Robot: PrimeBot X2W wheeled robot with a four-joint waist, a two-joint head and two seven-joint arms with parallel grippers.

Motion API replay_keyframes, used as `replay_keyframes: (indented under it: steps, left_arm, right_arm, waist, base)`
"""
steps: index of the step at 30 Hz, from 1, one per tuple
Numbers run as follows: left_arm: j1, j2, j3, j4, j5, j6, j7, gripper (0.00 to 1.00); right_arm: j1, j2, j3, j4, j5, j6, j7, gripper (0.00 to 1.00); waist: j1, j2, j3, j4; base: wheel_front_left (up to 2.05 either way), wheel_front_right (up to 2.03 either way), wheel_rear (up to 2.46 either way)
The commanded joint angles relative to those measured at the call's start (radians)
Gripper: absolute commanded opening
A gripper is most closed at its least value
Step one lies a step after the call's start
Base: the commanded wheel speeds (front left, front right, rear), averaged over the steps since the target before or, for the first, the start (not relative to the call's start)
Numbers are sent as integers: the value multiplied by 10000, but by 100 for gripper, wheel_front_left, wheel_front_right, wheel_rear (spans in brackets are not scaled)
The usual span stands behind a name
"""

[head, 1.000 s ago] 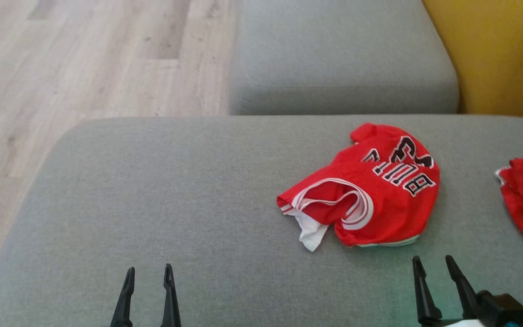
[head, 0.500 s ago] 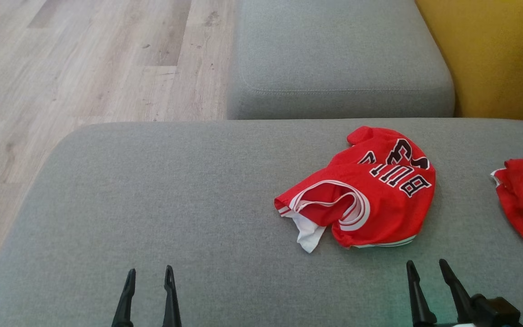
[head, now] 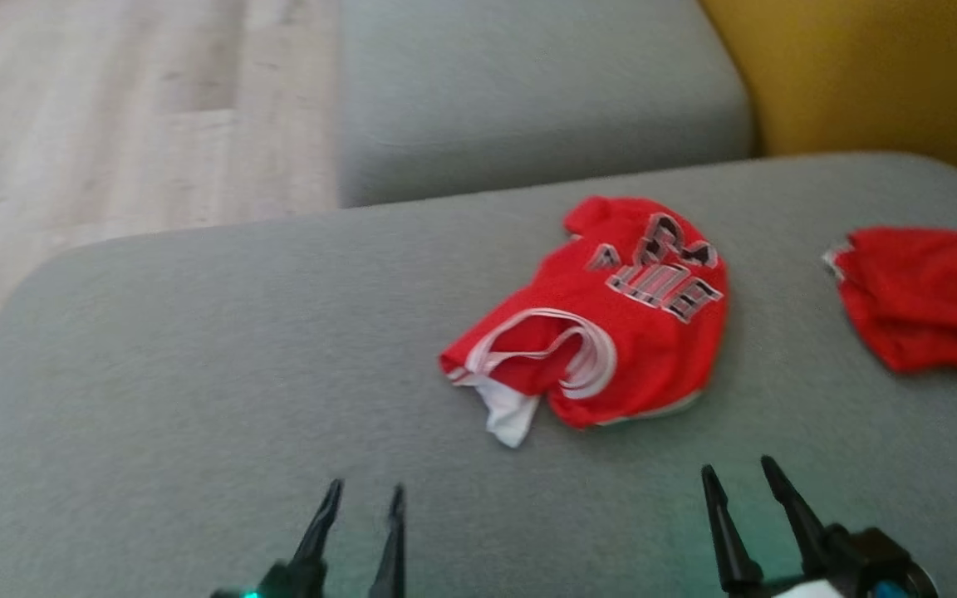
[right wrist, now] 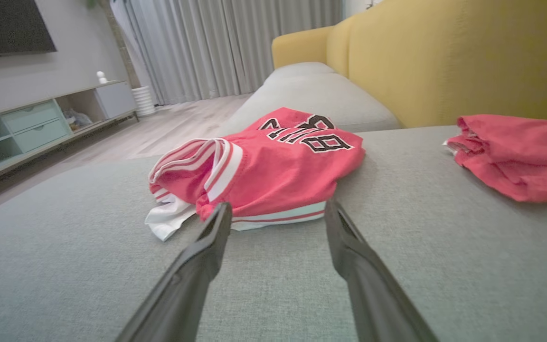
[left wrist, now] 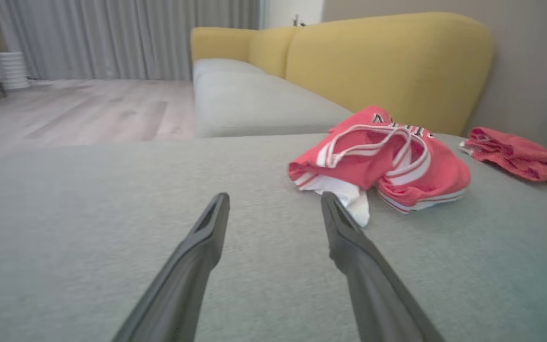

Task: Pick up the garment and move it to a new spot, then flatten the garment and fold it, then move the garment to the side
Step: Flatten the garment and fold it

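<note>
The garment [head: 611,332] is a red jersey with white trim and black lettering, crumpled in a heap on the grey sofa cushion [head: 196,374]. My left gripper [head: 366,488] hovers open near the cushion's front, down-left of the jersey, nothing between its fingers. In the left wrist view the left gripper [left wrist: 274,197] points past the white edge of the jersey [left wrist: 387,161]. My right gripper [head: 738,467] is open too, just in front of the jersey's hem. From the right wrist, the right gripper [right wrist: 277,205] has its tips close to the jersey [right wrist: 273,171], apart from it.
A second red cloth [head: 927,299] lies bunched at the cushion's right end. Behind stand another grey cushion [head: 528,100] and the yellow backrest [head: 861,66]. Wooden floor [head: 113,108] is at the far left, and a low cabinet [right wrist: 26,128] across the room.
The head camera has turned, sliding the whole picture left and blurring it. My left gripper has moved right, closer to the garment. Both grippers stay open.
</note>
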Motion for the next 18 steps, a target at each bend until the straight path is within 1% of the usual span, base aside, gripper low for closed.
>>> replay_keyframes:
  steps: [1,3,4,6,11,15,16,18]
  left_arm:
    - [-1150,-45,-43,187,-227,-48,-82,100]
    - [-1751,-45,-382,695,-404,-109,-82,100]
    - [-2406,-45,-727,1241,-442,-222,-82,100]
    - [-3029,-45,-975,1720,-555,-388,-82,100]
    - [-4477,-45,-1183,3108,-670,-928,-82,100]
    - [-5224,-45,-1376,4582,-781,-1399,-82,100]
    - [-5224,-45,-1376,4582,-781,-1399,-82,100]
    - [-5549,-45,-1458,5188,-851,-1479,-82,100]
  right_arm:
    - [-650,-63,269,-397,-102,67,-111,100]
    - [-775,-96,293,-446,-143,67,-111,100]
    - [-911,-145,354,-490,-164,67,-111,100]
    - [-1052,-172,463,-542,-178,67,-111,100]
    - [-1399,-142,510,-769,-153,67,-111,100]
    - [-1490,-101,514,-826,-96,67,-111,100]
    - [-1490,-101,514,-826,-96,67,-111,100]
    - [-1493,-86,508,-828,-65,67,-111,100]
  waist:
    - [-1,0,590,-1043]
    - [-1,0,852,-1592]
    - [-1,0,1118,-2101]
    - [-1,0,1434,-2636]
    - [-1,0,2203,-3680]
    - [-1,0,2529,-4241]
    - [-1,0,2529,-4241]
    - [-1,0,2640,-4388]
  base:
    - [0,0,0]
    - [0,0,0]
    - [0,0,0]
    - [0,0,0]
    - [0,0,0]
    - [0,0,0]
    - [0,0,0]
    - [0,0,0]
